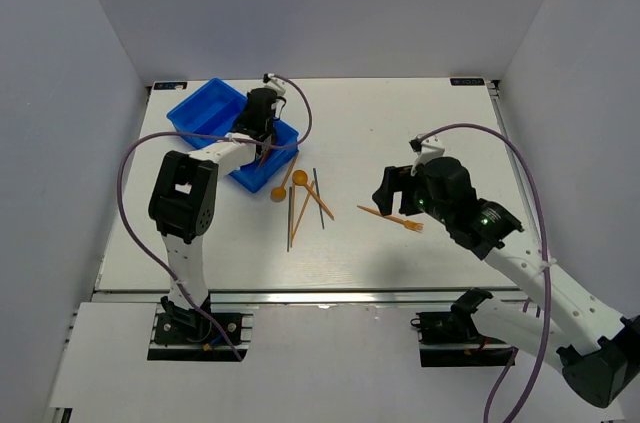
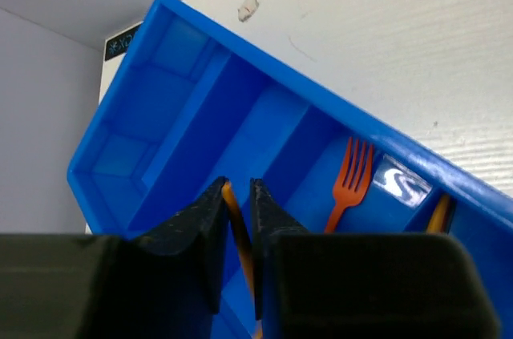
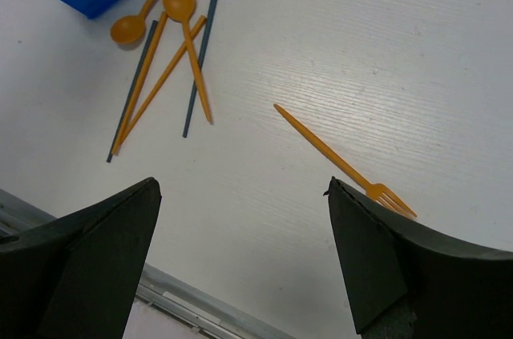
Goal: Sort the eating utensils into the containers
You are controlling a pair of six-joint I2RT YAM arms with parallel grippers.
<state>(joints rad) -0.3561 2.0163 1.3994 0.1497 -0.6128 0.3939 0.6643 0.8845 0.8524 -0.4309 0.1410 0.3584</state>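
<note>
Sorting centres on the blue tray (image 1: 205, 108) in the upper left of the overhead view, its long compartments running parallel. The left tool (image 2: 236, 188) hangs directly over it, pointing down into a middle compartment, with a thin orange stick (image 2: 233, 207) standing between its jaws. These are only a narrow slit apart, yet blue shows beside the stick, so it looks loosed for dropping rather than pinched. An orange fork (image 2: 350, 179) lies one compartment to the right in that wrist view, which suggests each lane takes one kind. The right tool (image 3: 242, 185), spread wide and holding nothing, hovers over a loose fork (image 3: 337, 155) right of centre on the tabletop (image 3: 361, 50), likely lined up as the next pick. By the tray's lower right corner, orange spoons (image 3: 178, 2), more orange sticks (image 3: 160, 82) and dark sticks (image 3: 200, 58) lie crossed, unsorted.
</note>
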